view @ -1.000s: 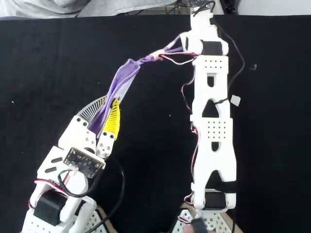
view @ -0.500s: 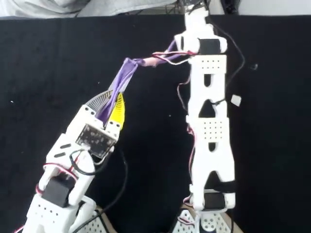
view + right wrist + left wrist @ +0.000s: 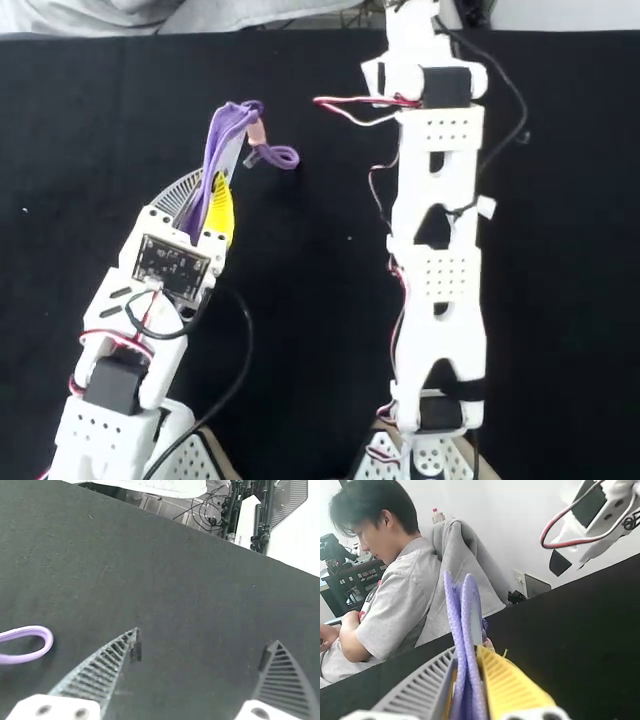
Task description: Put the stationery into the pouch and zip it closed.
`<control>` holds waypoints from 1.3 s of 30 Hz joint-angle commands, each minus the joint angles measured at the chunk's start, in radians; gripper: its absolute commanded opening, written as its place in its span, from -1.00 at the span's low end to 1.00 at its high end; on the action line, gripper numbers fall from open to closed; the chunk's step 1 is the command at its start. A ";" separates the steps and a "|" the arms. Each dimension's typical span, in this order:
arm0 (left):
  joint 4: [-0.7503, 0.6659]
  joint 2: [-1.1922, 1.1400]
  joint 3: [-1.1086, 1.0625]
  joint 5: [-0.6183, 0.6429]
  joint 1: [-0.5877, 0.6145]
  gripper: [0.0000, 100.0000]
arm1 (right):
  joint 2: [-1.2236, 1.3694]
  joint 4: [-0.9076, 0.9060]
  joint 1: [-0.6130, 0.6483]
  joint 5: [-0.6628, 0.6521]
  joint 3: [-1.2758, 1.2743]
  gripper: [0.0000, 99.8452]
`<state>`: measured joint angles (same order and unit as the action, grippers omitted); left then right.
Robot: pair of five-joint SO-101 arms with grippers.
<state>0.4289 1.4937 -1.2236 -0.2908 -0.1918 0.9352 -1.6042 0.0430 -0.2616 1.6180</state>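
Pouch (image 3: 218,145) sits clenched in left pincer (image 3: 212,195), raised over the surface (image 3: 100,120), right pincer (image 3: 205,637) gaping empty near its purple loop (image 3: 27,642); I'd grip that loop squarely and draw straight along the zip.

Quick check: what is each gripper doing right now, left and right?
Left gripper: closed, holding the purple pouch off the table.
Right gripper: open, holding nothing.

We think this is a lab or office. Past the left gripper (image 3: 466,652) stands a chair (image 3: 462,560) by a white wall (image 3: 520,520); past the right gripper (image 3: 205,636) lie cables (image 3: 212,507).
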 commanded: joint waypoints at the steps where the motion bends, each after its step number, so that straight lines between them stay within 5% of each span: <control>1: -0.035 -0.002 -0.008 -0.002 -0.012 -0.94 | -0.120 -0.046 -0.002 0.002 0.053 -0.26; 10: -0.026 -0.002 -0.067 0.003 -0.051 -0.91 | -0.185 -0.114 -0.017 0.003 0.053 -0.26; 17: 0.015 0.011 -0.076 0.051 -0.053 -0.52 | -0.186 -0.143 -0.020 0.003 0.053 -0.26; 30: -0.072 0.012 -0.076 0.207 -0.027 -0.45 | -0.186 -0.150 -0.080 0.003 0.053 -0.26; 39: -0.040 0.012 0.096 0.287 0.182 -0.46 | -0.286 -0.158 -0.086 0.003 0.053 -0.26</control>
<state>0.3598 1.4968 -1.2589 -0.0130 -0.0660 0.7910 -1.7331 -0.0307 -0.2601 1.6180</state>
